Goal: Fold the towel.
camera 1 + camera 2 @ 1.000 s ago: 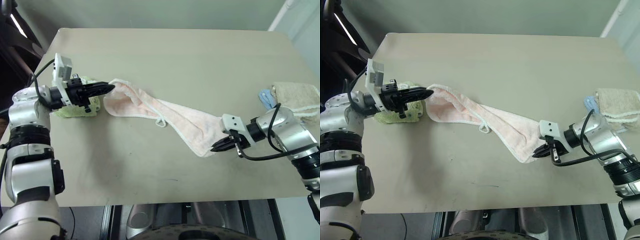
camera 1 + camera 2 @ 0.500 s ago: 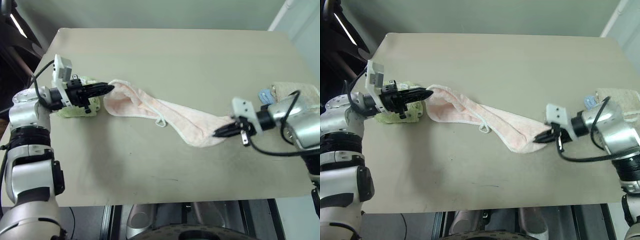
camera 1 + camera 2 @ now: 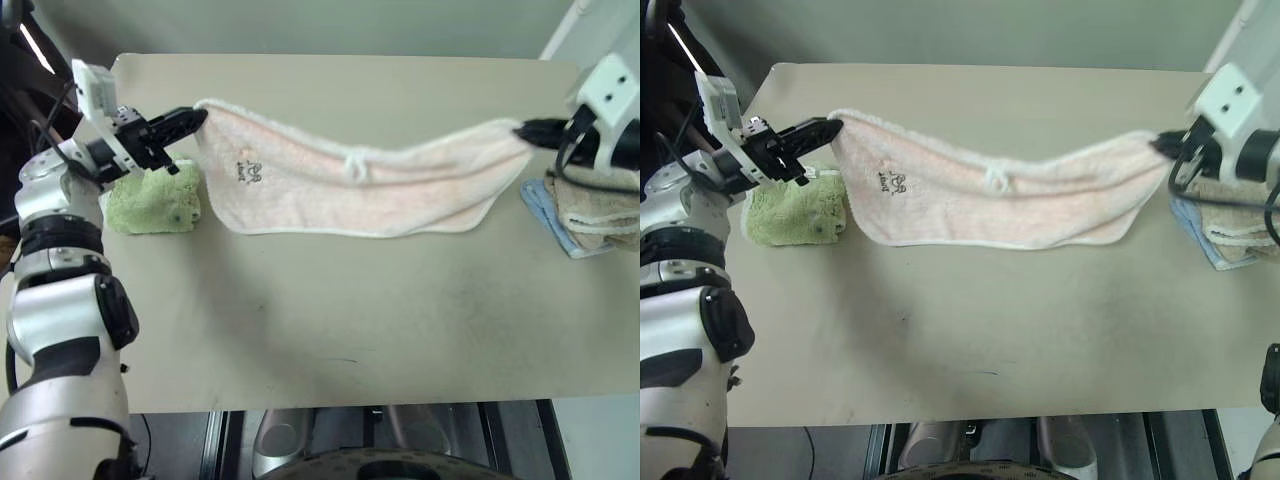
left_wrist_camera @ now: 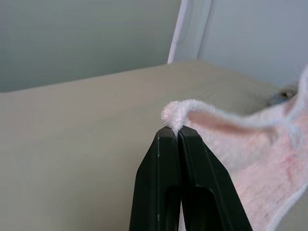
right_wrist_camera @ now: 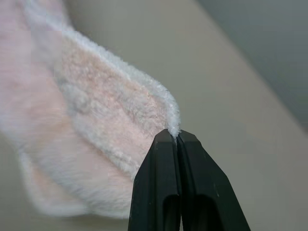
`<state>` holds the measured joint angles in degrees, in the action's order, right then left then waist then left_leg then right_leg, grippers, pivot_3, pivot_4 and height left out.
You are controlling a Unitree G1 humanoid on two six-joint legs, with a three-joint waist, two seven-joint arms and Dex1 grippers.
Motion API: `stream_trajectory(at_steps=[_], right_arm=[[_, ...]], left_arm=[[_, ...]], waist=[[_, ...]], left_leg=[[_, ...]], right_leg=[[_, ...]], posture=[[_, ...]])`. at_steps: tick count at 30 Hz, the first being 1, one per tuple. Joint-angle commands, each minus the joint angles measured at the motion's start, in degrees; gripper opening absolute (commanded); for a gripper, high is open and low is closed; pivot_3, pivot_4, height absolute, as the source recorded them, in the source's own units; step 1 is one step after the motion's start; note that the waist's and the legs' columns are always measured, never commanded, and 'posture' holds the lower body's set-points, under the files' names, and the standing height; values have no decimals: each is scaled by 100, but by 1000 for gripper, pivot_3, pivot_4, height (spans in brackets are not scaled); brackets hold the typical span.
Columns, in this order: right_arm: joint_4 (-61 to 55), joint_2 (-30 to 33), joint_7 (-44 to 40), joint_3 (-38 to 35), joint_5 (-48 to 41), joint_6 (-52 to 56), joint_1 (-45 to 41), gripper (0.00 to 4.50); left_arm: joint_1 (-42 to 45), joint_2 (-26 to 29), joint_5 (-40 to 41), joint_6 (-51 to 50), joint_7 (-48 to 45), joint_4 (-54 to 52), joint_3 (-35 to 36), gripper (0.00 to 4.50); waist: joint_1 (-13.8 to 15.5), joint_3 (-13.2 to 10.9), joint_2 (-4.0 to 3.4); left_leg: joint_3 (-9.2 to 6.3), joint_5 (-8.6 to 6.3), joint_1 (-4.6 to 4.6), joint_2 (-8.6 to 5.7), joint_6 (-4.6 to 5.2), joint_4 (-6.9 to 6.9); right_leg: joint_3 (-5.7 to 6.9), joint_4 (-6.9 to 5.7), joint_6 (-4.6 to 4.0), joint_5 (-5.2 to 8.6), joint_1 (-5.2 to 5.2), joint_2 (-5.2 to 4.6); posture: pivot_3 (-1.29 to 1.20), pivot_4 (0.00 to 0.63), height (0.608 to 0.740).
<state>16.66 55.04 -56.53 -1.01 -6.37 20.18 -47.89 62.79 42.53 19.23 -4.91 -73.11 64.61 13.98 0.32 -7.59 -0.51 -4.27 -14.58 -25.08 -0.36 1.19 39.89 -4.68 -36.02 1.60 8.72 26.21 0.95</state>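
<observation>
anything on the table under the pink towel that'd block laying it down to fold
Nothing visible. The pale pink terry towel hangs over bare tan table. The green terry cloth lies beside its left end, the beige and blue cloths beside its right.

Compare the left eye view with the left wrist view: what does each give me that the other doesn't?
Left eye view alone: the towel spread between both claws, the right claw pinching its far corner, its dark printed mark and white loop, the green towel, and the beige cloth stacked on the blue cloth.

Left wrist view alone: close up, the towel's corner bunched and pinched between shut fingers.

Both: the left claw shut on the towel, and the tan table.
</observation>
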Motion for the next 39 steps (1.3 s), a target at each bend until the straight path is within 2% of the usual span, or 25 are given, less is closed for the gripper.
stream_trajectory(at_steps=[1,3,8,13,16,19,21,26,29,33,36,39], right_arm=[[819,-90,957,-240,396,-578,-619,20],[1441,-274,1513,-138,680,-999,-997,20],[2567,-779,2250,-53,919,-1719,-1727,20],[3712,-1298,2704,-364,654,-2276,-2426,20],[4018,-1435,2455,-518,440,-2455,-2548,20],[3769,-1506,1868,-612,151,-2458,-2315,20],[3340,-1532,1469,-683,-84,-2432,-1993,20],[742,-1363,629,-861,-983,-1142,-406,20],[-928,-1077,243,-1028,-1612,-294,627,20],[-2220,-658,-15,-1273,-2153,550,1765,20],[-2993,-492,-130,-1706,-2640,939,2711,20],[-3376,-489,-29,-2115,-3015,1239,3267,20]], left_arm=[[494,90,-263,527,382,323,23,0],[735,90,-480,754,639,553,-58,0],[1217,64,-873,1130,1193,893,-142,0],[1603,-32,-1286,1550,2258,1106,-161,0],[1717,-90,-1336,1676,2523,1163,-56,0],[1728,-115,-1274,1626,2168,1166,39,0],[1675,-89,-1293,1636,1953,1149,42,0],[1395,123,-1350,1604,641,1032,-96,0],[1320,324,-1315,1326,-512,898,-209,0],[1109,692,-1425,812,-1649,730,-471,0],[696,1048,-1180,354,-1935,362,-846,0],[207,1377,-762,25,-1939,-138,-1262,0]], waist=[[-7,0,0],[-20,-1,-2],[-49,-4,-6],[-77,-8,-14],[-65,-9,-15],[-58,-9,-15],[-60,-6,-10],[-61,-8,-13],[-50,-9,-16],[-60,-6,-9],[-83,-4,-7],[-84,-5,-9]], left_leg=[[0,0,0,0,0,-2],[1,0,0,1,-1,-6],[3,3,0,1,-2,-35],[12,27,-18,-1,-10,-84],[12,46,-32,2,-21,-100],[11,53,-54,0,-36,-109],[7,79,-96,3,-84,-102],[13,77,-113,3,-96,-105],[18,74,-133,3,-99,-90],[11,68,-133,9,-97,-71],[11,54,-73,11,-68,-76],[15,25,-60,10,-15,-53]], right_leg=[[0,1,0,0,1,0],[0,2,2,-1,6,0],[-1,3,2,-4,18,-1],[-5,8,-4,-9,54,-7],[-2,16,-10,-4,69,-5],[3,25,-13,0,89,-5],[5,36,-12,1,117,-4],[6,59,-9,1,126,-5],[6,53,-5,2,143,-3],[6,50,1,-2,134,-1],[4,55,0,-1,74,-2],[1,26,0,-1,66,-3]], posture=[[0,150,733],[0,150,733],[0,150,733],[0,150,733],[0,150,733],[0,150,733],[0,150,733],[0,150,733],[0,150,733],[0,150,733],[0,150,733],[0,150,733]])
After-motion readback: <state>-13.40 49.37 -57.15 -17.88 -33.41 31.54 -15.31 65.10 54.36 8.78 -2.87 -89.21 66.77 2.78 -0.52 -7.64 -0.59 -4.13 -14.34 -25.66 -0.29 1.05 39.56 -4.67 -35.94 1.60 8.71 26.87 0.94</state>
